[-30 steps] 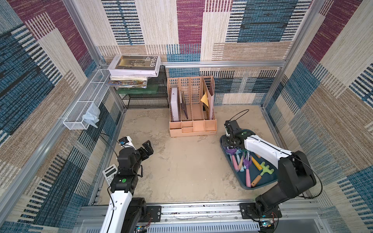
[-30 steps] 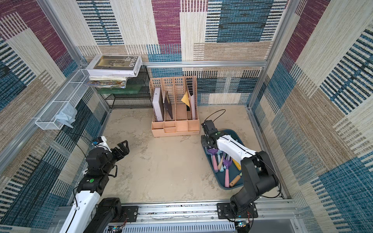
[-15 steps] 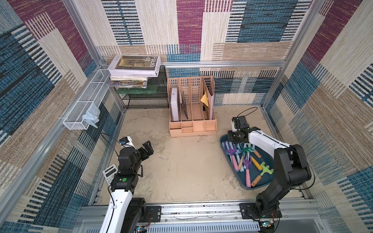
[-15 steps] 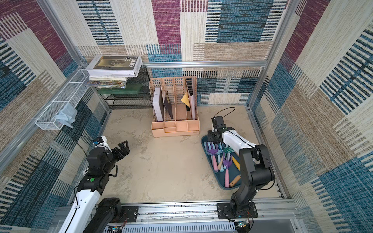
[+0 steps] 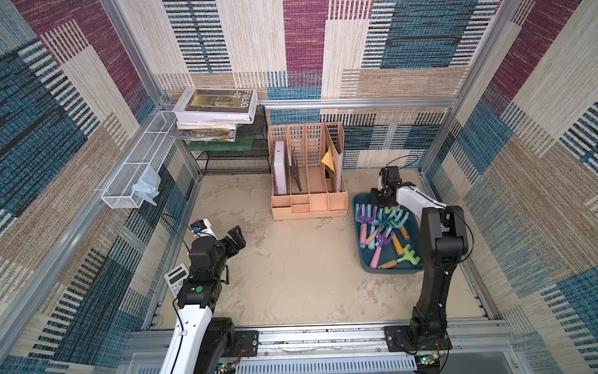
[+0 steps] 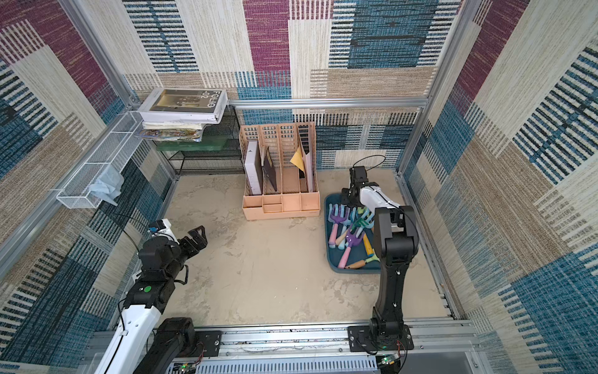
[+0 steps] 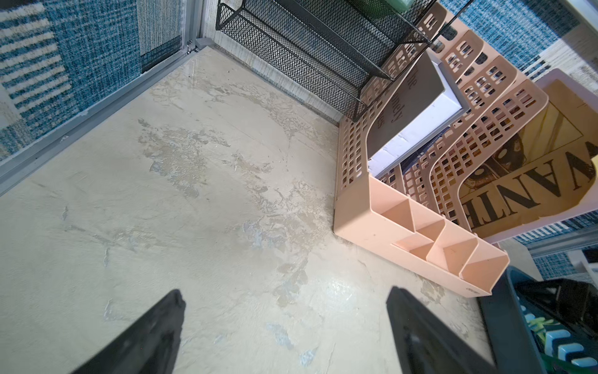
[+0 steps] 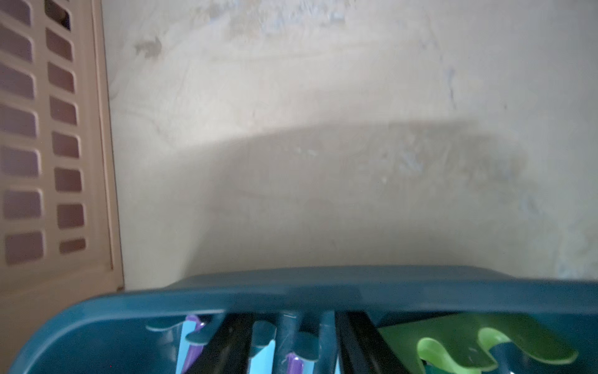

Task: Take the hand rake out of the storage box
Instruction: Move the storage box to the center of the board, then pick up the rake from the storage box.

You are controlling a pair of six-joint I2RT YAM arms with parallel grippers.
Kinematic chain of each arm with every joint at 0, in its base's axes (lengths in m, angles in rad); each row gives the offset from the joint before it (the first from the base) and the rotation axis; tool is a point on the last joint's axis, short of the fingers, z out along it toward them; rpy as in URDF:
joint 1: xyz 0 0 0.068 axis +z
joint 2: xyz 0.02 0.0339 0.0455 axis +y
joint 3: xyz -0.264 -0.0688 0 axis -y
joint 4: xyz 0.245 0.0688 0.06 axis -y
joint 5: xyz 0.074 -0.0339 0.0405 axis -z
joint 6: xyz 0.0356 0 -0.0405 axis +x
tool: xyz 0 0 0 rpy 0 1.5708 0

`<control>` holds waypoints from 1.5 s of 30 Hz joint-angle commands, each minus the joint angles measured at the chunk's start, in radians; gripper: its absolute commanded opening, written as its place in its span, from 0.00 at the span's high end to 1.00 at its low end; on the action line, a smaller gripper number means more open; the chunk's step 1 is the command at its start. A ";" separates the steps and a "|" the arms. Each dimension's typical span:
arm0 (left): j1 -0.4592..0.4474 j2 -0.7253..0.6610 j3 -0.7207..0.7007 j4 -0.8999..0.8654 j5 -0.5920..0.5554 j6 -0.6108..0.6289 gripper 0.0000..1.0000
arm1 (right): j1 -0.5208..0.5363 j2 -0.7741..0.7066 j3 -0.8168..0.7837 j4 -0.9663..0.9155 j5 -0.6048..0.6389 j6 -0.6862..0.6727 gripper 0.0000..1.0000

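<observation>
Beige, scuffed table (image 5: 291, 275) carries everything, with the peach organiser (image 5: 309, 181) at the back and the teal box (image 5: 393, 270) just beside it on the right. Every rake is inside the box. The rakes (image 5: 382, 230) lie heaped and crossed, heads mostly toward the far end and handles toward the robot, so none has left it yet. Left gripper (image 5: 234, 238) hangs above bare table well apart from the box, jaws spread wide and empty; it looks to have no part in this step. Right gripper (image 5: 382, 202) is down at the box's far end among the rake heads. In the right wrist view its two dark fingers (image 8: 220, 346) stand apart with teal tines (image 8: 265, 333) between them, a green rake (image 8: 485, 343) is just beside, and the box's rim is close in front. Whether the fingers press on those tines or merely straddle them I cannot tell, as the view is blurred. The step in hand looks like pushing the box back by its far wall, with the fingers inside the rim. To take a rake out afterwards, the jaws should close on one head or neck only and not catch the green neighbour. The lift should go straight up until the handle clears the crossed handles and the rim, and only then swing over open table. A grip at the head leaves the handle hanging, so a slow rise would keep it from dragging others or tipping the box.
</observation>
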 commanded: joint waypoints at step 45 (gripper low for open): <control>-0.147 0.274 0.077 0.105 0.202 0.027 0.09 | 0.013 -0.372 -0.584 0.264 -0.163 0.121 0.38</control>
